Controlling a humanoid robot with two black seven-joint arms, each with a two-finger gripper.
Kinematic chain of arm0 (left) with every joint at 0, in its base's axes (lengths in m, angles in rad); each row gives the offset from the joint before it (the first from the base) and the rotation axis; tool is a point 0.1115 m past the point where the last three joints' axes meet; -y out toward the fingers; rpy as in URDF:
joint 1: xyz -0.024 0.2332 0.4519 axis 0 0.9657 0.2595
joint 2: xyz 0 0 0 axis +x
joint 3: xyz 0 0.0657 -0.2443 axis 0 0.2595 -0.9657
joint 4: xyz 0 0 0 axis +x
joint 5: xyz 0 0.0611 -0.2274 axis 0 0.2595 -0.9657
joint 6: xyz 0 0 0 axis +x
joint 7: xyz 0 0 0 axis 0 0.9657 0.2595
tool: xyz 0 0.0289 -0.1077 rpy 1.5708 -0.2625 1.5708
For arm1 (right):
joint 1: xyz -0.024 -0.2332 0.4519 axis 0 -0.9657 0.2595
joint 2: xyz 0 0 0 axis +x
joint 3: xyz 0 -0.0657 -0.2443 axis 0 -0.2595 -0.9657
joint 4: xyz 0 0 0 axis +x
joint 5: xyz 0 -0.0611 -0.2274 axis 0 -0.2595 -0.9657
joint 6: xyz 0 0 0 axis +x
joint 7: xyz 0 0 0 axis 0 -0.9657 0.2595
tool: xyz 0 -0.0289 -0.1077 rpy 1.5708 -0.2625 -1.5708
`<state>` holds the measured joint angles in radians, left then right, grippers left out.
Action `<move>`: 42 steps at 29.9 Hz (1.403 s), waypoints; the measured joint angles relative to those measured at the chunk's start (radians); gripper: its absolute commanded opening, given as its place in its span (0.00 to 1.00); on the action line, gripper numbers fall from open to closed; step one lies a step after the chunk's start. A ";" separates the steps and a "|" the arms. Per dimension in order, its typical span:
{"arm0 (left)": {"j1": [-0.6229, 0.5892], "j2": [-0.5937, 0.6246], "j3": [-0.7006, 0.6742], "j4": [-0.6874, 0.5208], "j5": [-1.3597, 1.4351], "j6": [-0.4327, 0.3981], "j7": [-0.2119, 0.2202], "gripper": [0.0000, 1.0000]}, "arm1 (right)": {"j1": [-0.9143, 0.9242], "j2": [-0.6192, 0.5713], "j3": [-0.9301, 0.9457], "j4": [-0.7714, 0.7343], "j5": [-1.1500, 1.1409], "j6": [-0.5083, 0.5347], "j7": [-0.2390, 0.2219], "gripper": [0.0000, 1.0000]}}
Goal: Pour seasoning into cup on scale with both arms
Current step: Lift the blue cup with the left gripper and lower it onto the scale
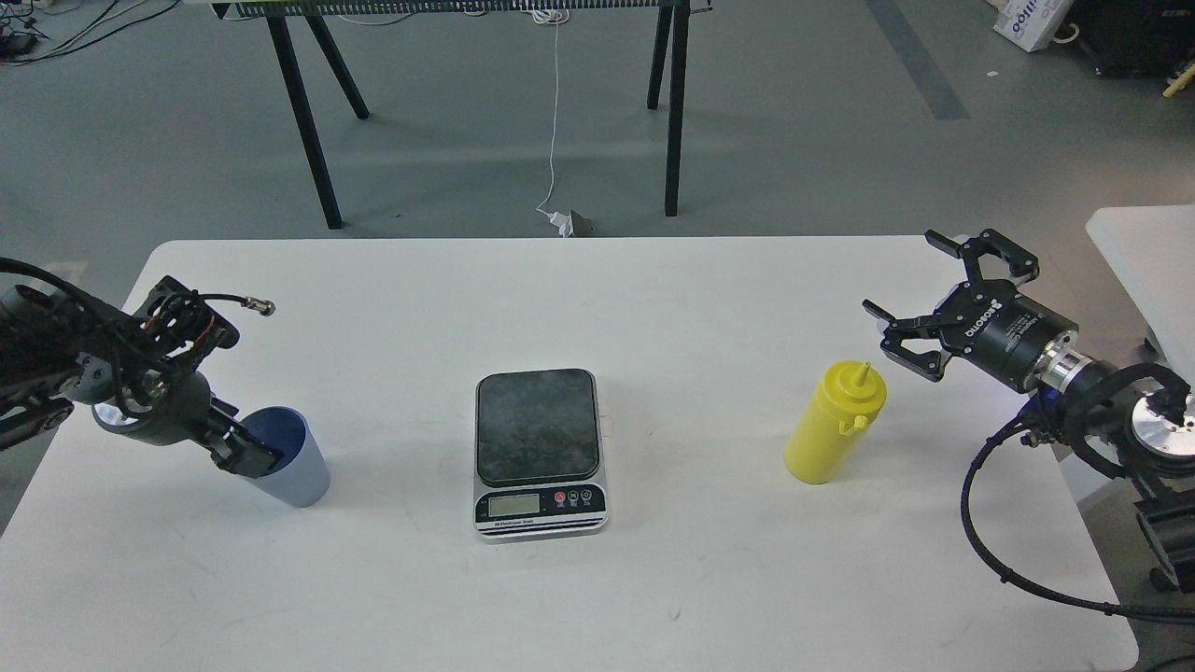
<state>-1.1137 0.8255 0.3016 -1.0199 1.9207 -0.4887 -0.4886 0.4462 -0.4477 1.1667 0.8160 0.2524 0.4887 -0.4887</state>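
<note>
White "ROBOTIQ" lettering runs along the right pincer (920, 313); the scale (540, 455) front label is too small to read.

Left arm (65, 373) low and angled inward, jaws hidden; right gripper (920, 308) raised, jaws spread wide.

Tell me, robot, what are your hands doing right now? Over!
Left gripper at the cup, one finger inside its rim; grip unclear. Right gripper open beside the seasoning, not touching. Scale plate bare. Nothing in the way.
</note>
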 measured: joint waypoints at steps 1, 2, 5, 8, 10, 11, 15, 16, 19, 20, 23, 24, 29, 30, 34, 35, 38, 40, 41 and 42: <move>0.003 -0.002 0.000 0.000 0.001 0.000 0.000 0.06 | -0.002 0.000 0.000 0.000 0.000 0.000 0.000 0.99; 0.005 -0.004 0.000 0.000 0.001 0.000 0.000 0.05 | -0.003 0.000 0.000 0.000 0.000 0.000 0.000 0.99; 0.007 -0.010 0.001 0.000 0.001 0.000 0.000 0.04 | -0.004 -0.002 0.001 0.000 0.001 0.000 0.000 0.99; 0.010 -0.014 0.001 0.000 0.001 0.000 0.000 0.02 | -0.006 -0.002 0.001 -0.001 0.001 0.000 0.000 0.99; 0.011 -0.016 0.001 0.000 0.001 0.000 0.000 0.00 | -0.009 -0.002 0.001 -0.001 0.001 0.000 0.000 0.99; 0.011 -0.016 0.001 0.000 0.001 0.000 0.000 0.00 | -0.011 -0.002 0.001 -0.001 0.001 0.000 0.000 0.99; 0.002 -0.015 -0.002 -0.003 0.003 0.000 0.000 0.00 | -0.015 -0.002 0.001 -0.002 0.001 0.000 0.000 0.99; -0.001 -0.013 -0.004 -0.004 0.003 0.000 0.000 0.00 | -0.015 -0.002 0.001 -0.002 0.001 0.000 0.000 0.99; -0.022 -0.008 -0.009 -0.008 -0.001 0.000 0.000 0.00 | -0.015 -0.002 0.001 -0.003 0.001 0.000 0.000 0.99; -0.031 -0.008 -0.011 -0.010 -0.003 0.000 0.000 0.00 | -0.015 -0.002 0.001 -0.003 0.001 0.000 0.000 0.99; -0.071 -0.008 -0.014 -0.015 -0.021 0.000 0.000 0.00 | -0.015 -0.002 0.002 -0.003 0.001 0.000 0.000 0.99; -0.092 -0.009 -0.015 -0.016 -0.036 0.000 0.000 0.00 | -0.015 -0.001 0.002 -0.003 0.001 0.000 0.000 0.99; -0.231 -0.048 -0.026 -0.023 -0.217 0.000 0.000 0.00 | -0.015 0.000 0.005 -0.003 0.001 0.000 0.000 0.99; -0.248 -0.077 -0.027 -0.024 -0.250 0.000 0.000 0.00 | -0.015 0.000 0.007 -0.004 0.001 0.000 0.000 0.99; -0.284 -0.240 -0.031 -0.026 -0.313 0.000 0.000 0.00 | -0.015 0.000 0.011 -0.006 0.001 0.000 0.000 0.99; -0.285 -0.274 -0.032 -0.023 -0.317 0.000 0.000 0.00 | -0.015 0.000 0.012 -0.006 0.001 0.000 0.000 0.99; -0.283 -0.357 -0.030 -0.016 -0.321 0.000 0.000 0.00 | -0.017 0.000 0.017 -0.007 0.001 0.000 0.000 0.99; -0.279 -0.404 -0.022 -0.011 -0.315 0.000 0.000 0.00 | -0.018 0.000 0.023 -0.007 0.001 0.000 0.000 0.99; -0.277 -0.424 -0.018 -0.007 -0.312 0.000 0.000 0.00 | -0.019 0.000 0.027 -0.008 0.001 0.000 0.000 0.99; -0.275 -0.438 -0.017 -0.002 -0.310 0.000 0.000 0.00 | -0.021 0.000 0.030 -0.009 0.001 0.000 0.000 0.99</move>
<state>-1.3884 0.3877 0.2846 -1.0224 1.6104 -0.4887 -0.4886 0.4254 -0.4481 1.1970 0.8074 0.2532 0.4887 -0.4887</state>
